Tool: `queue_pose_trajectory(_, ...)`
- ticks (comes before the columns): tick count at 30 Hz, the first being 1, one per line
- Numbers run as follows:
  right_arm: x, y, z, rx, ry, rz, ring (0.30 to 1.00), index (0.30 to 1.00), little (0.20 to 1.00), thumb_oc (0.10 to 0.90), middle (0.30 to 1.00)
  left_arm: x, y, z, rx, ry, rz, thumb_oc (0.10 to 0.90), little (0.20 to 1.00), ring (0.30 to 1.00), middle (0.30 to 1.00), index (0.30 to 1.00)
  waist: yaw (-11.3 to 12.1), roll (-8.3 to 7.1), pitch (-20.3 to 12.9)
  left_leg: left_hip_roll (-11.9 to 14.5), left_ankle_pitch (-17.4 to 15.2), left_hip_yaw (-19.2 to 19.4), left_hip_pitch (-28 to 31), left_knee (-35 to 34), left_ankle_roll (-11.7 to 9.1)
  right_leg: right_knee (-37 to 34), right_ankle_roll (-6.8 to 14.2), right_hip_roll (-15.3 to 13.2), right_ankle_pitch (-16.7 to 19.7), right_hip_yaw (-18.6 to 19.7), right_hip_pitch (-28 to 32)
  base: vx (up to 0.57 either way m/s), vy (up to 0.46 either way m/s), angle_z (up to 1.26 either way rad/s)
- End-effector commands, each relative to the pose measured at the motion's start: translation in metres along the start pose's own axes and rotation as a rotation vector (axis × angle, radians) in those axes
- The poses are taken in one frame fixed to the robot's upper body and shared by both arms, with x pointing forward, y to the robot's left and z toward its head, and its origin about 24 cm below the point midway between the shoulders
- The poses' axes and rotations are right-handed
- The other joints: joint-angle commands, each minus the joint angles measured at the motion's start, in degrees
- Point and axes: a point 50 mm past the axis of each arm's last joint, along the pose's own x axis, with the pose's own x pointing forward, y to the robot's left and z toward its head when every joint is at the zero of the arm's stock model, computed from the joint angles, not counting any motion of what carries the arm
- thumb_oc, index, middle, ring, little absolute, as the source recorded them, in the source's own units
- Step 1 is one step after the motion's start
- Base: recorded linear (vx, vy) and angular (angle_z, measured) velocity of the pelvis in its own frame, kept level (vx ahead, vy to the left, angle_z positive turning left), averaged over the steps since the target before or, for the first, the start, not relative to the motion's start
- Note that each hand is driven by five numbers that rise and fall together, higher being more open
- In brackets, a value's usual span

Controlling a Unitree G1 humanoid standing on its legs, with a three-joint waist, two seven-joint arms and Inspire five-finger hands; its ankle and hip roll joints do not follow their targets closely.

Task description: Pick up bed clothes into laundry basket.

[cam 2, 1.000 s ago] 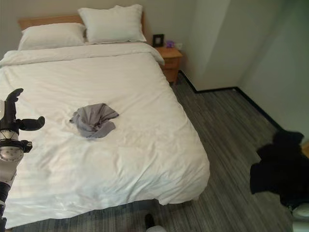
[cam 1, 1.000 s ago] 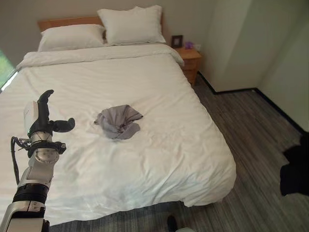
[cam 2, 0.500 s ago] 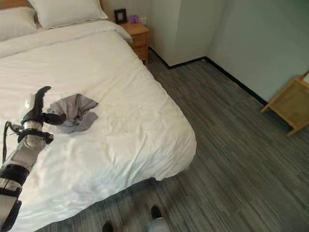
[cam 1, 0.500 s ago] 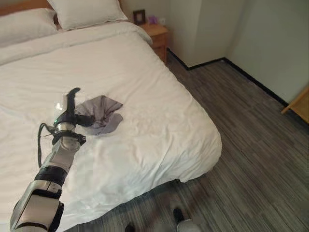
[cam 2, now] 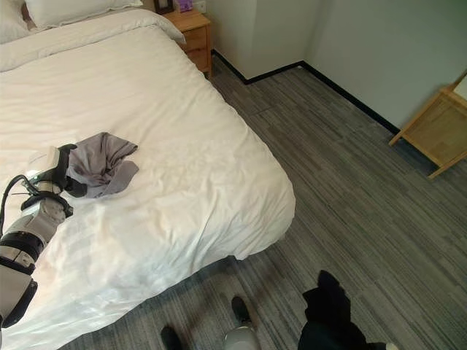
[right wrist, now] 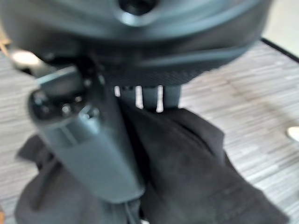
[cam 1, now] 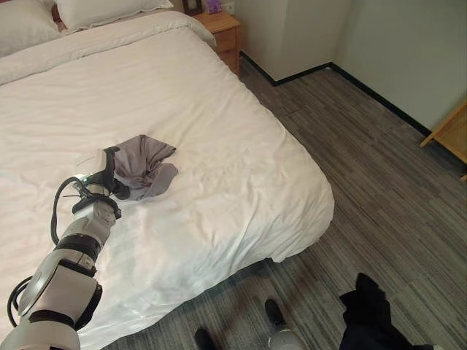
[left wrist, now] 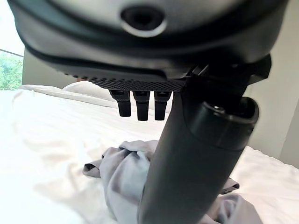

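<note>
My left robot hand (cam 1: 109, 175) is at the left edge of the crumpled grey garment (cam 1: 148, 165) on the bed (cam 1: 219, 109), the arm reaching in from the lower left. In the left wrist view the fingers (left wrist: 137, 105) extend over the grey cloth and the thumb (left wrist: 196, 163) lies across it; I read this robot hand as unclenched, with nothing gripped, though I cannot confirm whether it contacts the fabric. The garment lies bunched on the white duvet, roughly mid-bed, well apart from the pillows (cam 1: 102, 11) at the headboard end.

My right robot hand (right wrist: 93, 135) is closed on a black garment (right wrist: 187, 168): in the right wrist view the dark fabric is pressed between thumb and fingers and hangs below them over the grey plank floor (cam 2: 350, 182). In the eye views that black cloth (cam 2: 328, 313) shows at the lower right.

A wooden nightstand (cam 1: 219, 22) stands beside the bed near the wall, and another wooden piece (cam 2: 438, 131) sits at the far right.
</note>
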Motion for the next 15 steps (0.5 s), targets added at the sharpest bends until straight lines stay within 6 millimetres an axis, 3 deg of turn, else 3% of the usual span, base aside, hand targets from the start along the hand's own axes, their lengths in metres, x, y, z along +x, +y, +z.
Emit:
queue_pose_trajectory(1, 0.002, -0.04, -0.015, -0.04, 0.04, -0.128, 0.3, 0.3, 0.3, 0.4, 0.3, 0.027, 0.111, 0.006, -0.046, 0.015, 0.405, 0.8, 0.9, 0.9, 0.9, 0.9, 1.5, 2.38, 1.96, 2.42, -5.97, -1.16, 0.72, 0.55, -1.99, 1.09, 4.72, -4.7, 1.28, -6.42, 3.09, 0.09, 0.055, -0.28)
queue_pose_trajectory(10, 0.004, -0.037, 0.006, -0.031, -0.033, -0.119, 0.3, 0.3, 0.3, 0.4, 0.3, 0.027, 0.128, -0.015, -0.077, 0.088, 0.426, 0.8, 0.9, 0.9, 0.9, 0.9, 0.79, 2.89, 4.61, 2.05, -5.25, -1.22, -4.19, 0.55, -2.19, 0.48, 4.72, -5.68, 4.04, -7.34, -1.95, 0.04, 0.044, -0.09)
queue_pose_trajectory(11, 0.002, -0.005, 0.051, -0.084, -0.14, -0.088, 0.3, 0.3, 0.3, 0.4, 0.3, 0.032, 0.123, 0.015, -0.107, 0.031, 0.435, 0.8, 0.9, 0.9, 0.9, 0.9, 2.74, 3.63, 5.66, 1.63, -4.92, -2.14, -5.79, 0.55, -1.87, 0.31, 4.72, -6.24, 3.6, -8.97, -2.49, 0.03, 0.02, -0.2)
queue_pose_trajectory(12, 0.001, 0.0, 0.059, -0.075, -0.164, -0.07, 0.3, 0.3, 0.3, 0.4, 0.3, 0.034, 0.127, 0.026, -0.129, 0.003, 0.442, 0.8, 0.9, 0.9, 0.9, 0.9, 2.72, 3.76, 6.42, 1.64, -4.64, -2.31, -6.47, 0.55, -1.97, 0.43, 4.72, -6.39, 3.87, -9.38, -3.29, 0.02, 0.005, -0.04)
queue_pose_trajectory(15, 0.0, 0.007, 0.067, -0.099, -0.213, -0.05, 0.3, 0.3, 0.3, 0.4, 0.3, 0.035, 0.144, 0.025, -0.161, -0.012, 0.477, 0.8, 0.9, 0.9, 0.9, 0.9, 2.31, 3.68, 7.2, 1.95, -4.16, -1.67, -8.44, 0.55, -2.29, 0.27, 4.72, -6.23, 4.75, -9.42, -5.82, 0.0, 0.006, 0.14)
